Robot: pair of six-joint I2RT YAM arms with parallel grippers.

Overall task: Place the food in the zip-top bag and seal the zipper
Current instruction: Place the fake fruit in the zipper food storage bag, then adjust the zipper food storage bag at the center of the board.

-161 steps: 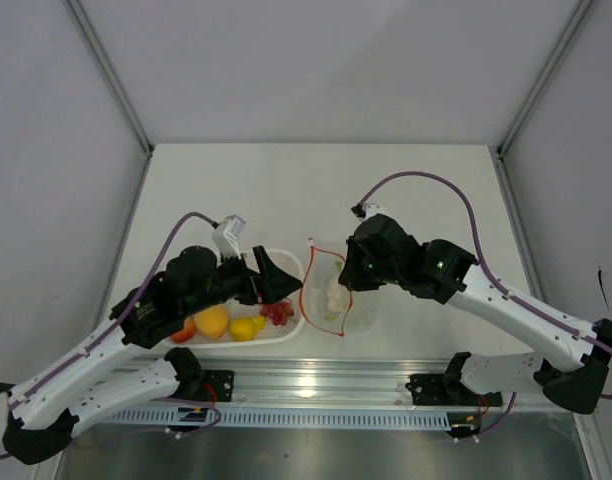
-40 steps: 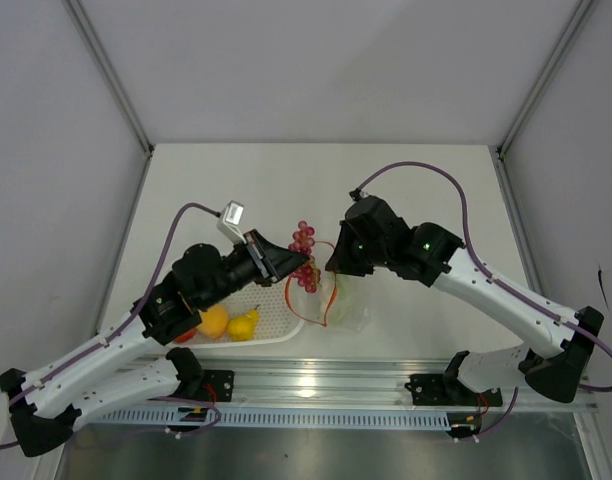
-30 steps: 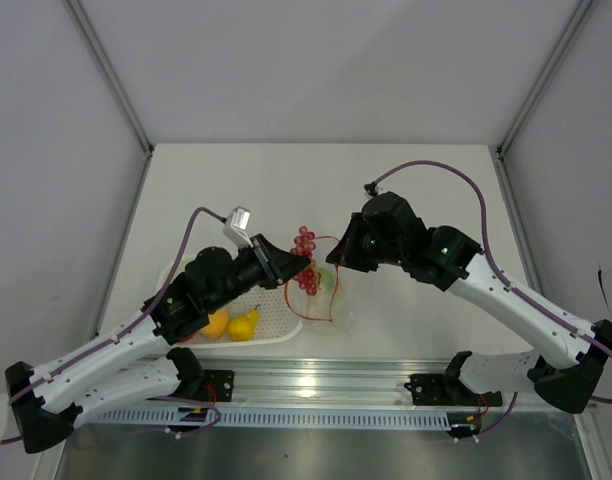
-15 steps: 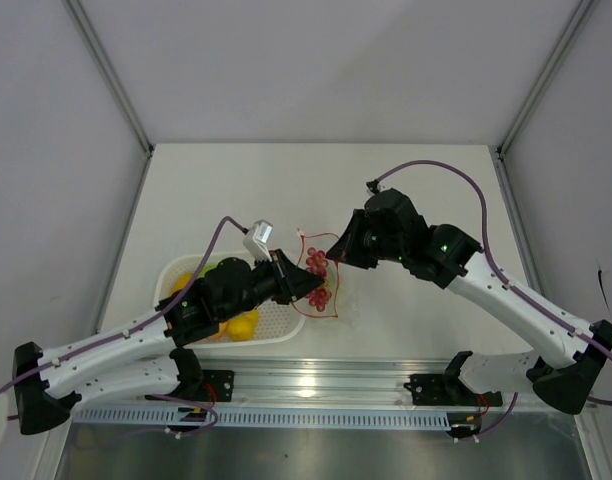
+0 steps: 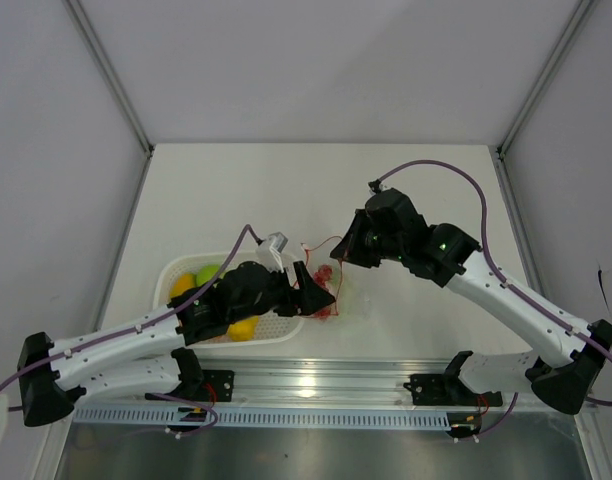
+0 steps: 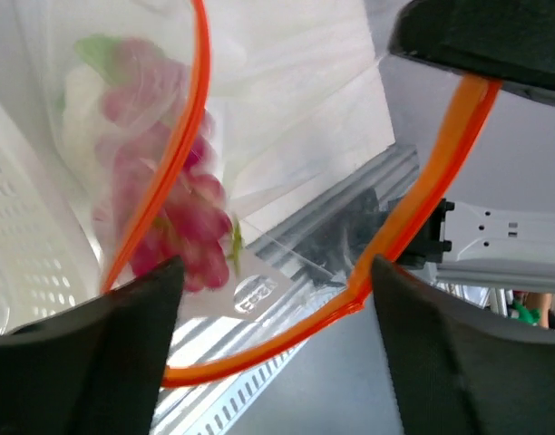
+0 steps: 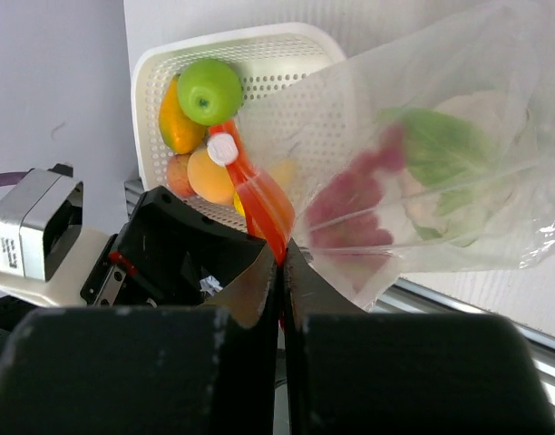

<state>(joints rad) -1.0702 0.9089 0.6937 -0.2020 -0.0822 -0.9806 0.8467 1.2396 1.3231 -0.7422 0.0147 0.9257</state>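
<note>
My right gripper is shut on the red-orange zipper and holds the clear zip-top bag up with its mouth open. My left gripper is open and empty at the bag mouth, inside the zipper loop. The dark red grape bunch lies inside the bag beside the white cauliflower-like lump with its green leaf. A green fruit, orange fruit and yellow fruit sit in the basket.
The white slotted basket stands left of the bag, under my left arm. The aluminium rail with the arm bases runs along the near table edge. Grey walls enclose the table on three sides.
My left gripper carried the grape bunch from the basket up over the bag, lowered it into the open mouth and let go. The right gripper kept hold of the zipper.
</note>
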